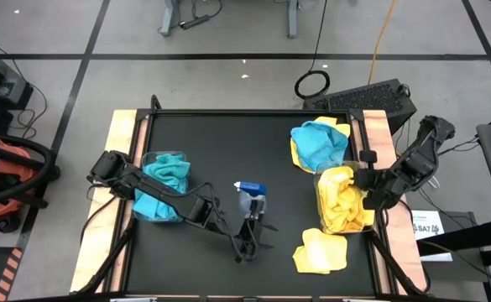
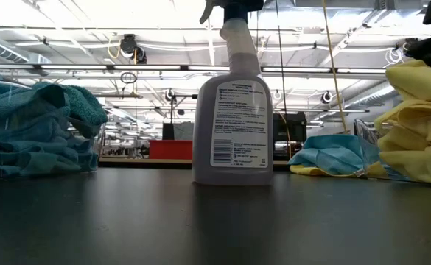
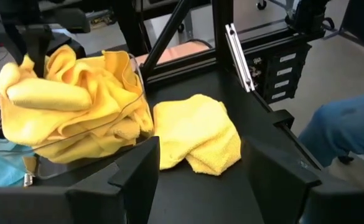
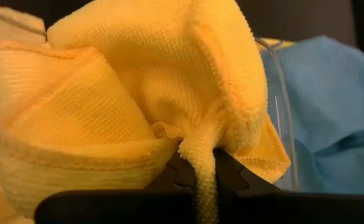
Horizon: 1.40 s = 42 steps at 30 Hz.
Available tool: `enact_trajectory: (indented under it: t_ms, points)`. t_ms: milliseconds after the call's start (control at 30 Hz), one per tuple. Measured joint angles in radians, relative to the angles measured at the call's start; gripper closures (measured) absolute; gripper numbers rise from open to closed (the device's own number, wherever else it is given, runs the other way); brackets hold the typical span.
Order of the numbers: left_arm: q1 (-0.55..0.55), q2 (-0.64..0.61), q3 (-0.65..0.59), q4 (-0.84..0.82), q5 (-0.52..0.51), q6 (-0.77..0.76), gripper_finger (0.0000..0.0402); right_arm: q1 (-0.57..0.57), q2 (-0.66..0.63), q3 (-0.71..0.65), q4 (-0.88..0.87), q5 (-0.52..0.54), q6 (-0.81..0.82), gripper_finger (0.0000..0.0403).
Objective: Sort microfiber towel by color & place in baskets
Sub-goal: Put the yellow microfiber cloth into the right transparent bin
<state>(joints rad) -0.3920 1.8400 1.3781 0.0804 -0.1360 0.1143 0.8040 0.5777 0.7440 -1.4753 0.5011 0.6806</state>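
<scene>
Towels (image 1: 321,252) on black table (image 1: 228,143); grey floor (image 1: 228,75).

So the spray bottle (image 1: 251,200) stands mid-table, between a basket (image 1: 163,186) on the left with towels (image 1: 165,172) in it and another basket (image 1: 343,200) on the right, also heaped. One loose towel (image 1: 321,250) lies just in front of that right basket, and a pile (image 1: 319,143) sits just behind it.

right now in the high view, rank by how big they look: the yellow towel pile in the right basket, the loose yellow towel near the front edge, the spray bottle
1. Yellow towel pile in the right basket
2. Loose yellow towel, clearly smaller
3. Spray bottle, clearly smallest, though seen from straight above
</scene>
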Motion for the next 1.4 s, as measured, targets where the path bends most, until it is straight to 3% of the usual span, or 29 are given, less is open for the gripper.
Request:
enact_trajectory:
  t_ms: [233, 633, 900, 1133, 1400]
  points:
    - [0.0, 0.0, 0.0, 0.018, 0.0, -0.001, 0.0171, 0.0, 0.001, -0.025, 0.032, 0.018, 0.106, 0.0399]
    - [0.0, 0.0, 0.0, 0.017, 0.0, 0.005, 0.0171, 0.0, 0.006, -0.025, 0.054, 0.023, 0.122, 0.0388]
    - [0.01, 0.0, 0.0, 0.017, 0.0, 0.006, 0.0171, 0.0, 0.006, -0.025, 0.059, 0.018, 0.125, 0.0321]
    - [0.023, 0.0, 0.0, 0.038, 0.0, 0.004, 0.0171, 0.0, 0.006, -0.018, 0.053, 0.018, 0.127, 0.0237]
    - [0.032, 0.0, 0.0, 0.073, 0.0, 0.023, 0.0171, 0.0, 0.006, 0.115, 0.05, 0.018, 0.129, 0.0175]
